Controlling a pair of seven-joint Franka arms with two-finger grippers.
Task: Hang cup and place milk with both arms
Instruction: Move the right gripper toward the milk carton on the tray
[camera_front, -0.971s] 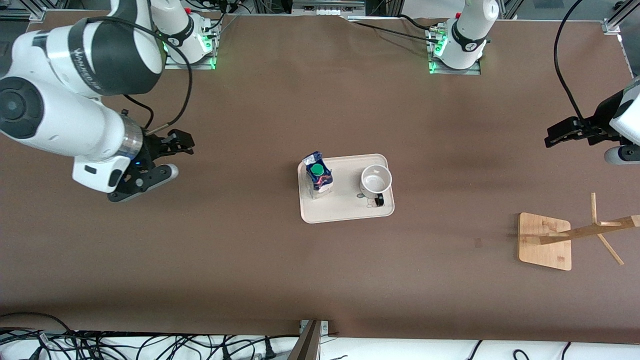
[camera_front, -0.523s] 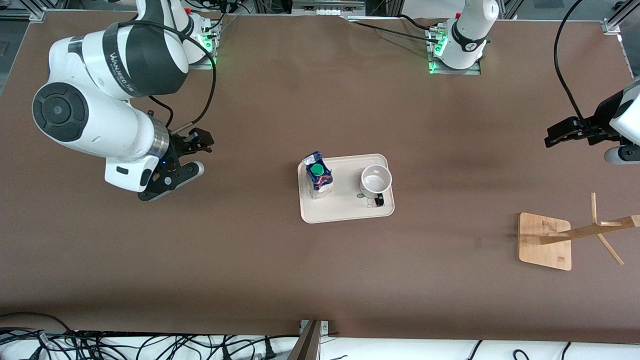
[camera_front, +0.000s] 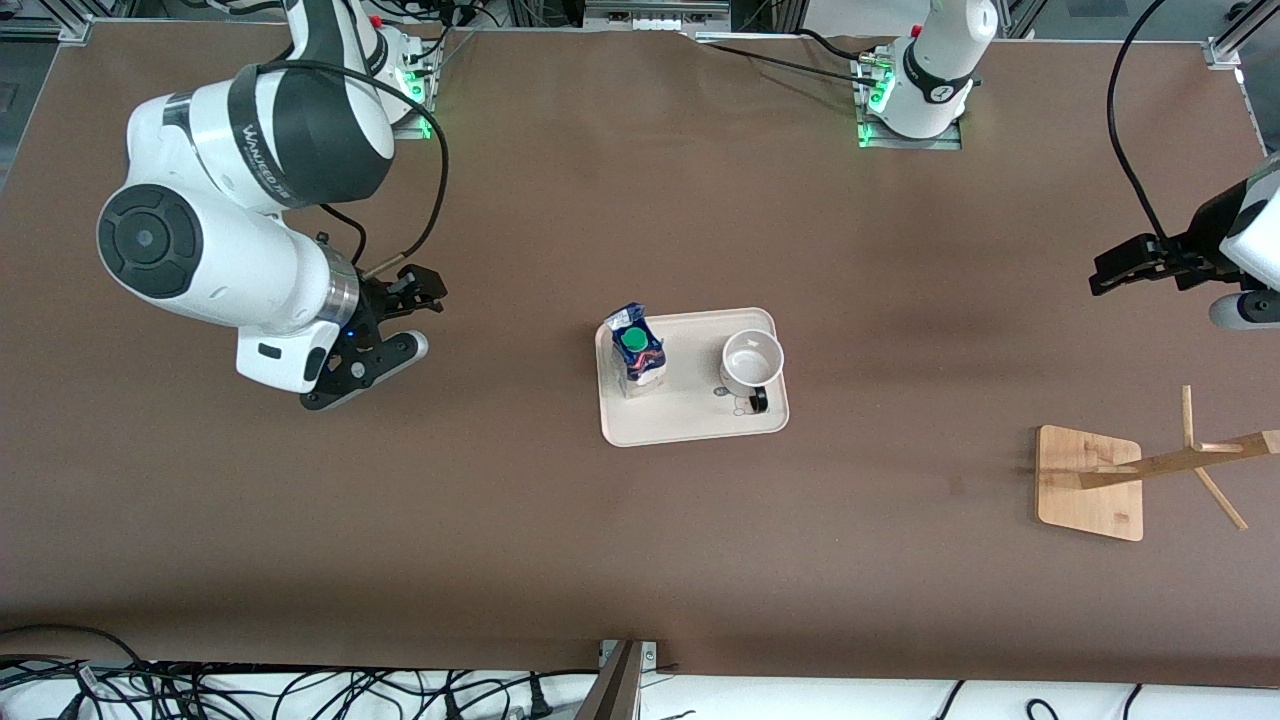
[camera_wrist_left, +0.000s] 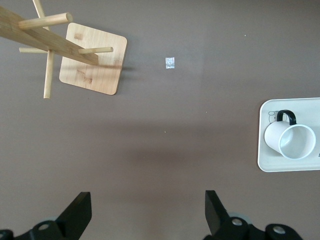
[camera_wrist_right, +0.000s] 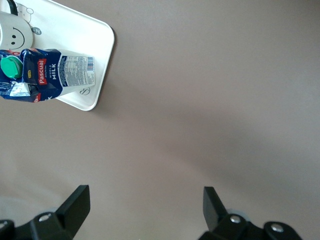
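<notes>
Front view shows the right gripper (camera_front: 385, 330) empty, fingers spread wide, over bare table (camera_front: 500, 520) well short of the tray (camera_front: 690, 430), toward the right arm's end. The milk (camera_front: 638, 357) stands upright on the tray's end nearest this gripper, the cup (camera_front: 750, 364) beside it toward the left arm's end, handle facing the front camera. To grasp well, I judge it should straddle the carton's body below the green cap. The left gripper (camera_front: 1180, 275) waits, parted and empty, well clear of the wooden rack (camera_front: 1090, 482). Since a second ago the right arm has swung closer to the tray; nothing else moved.
</notes>
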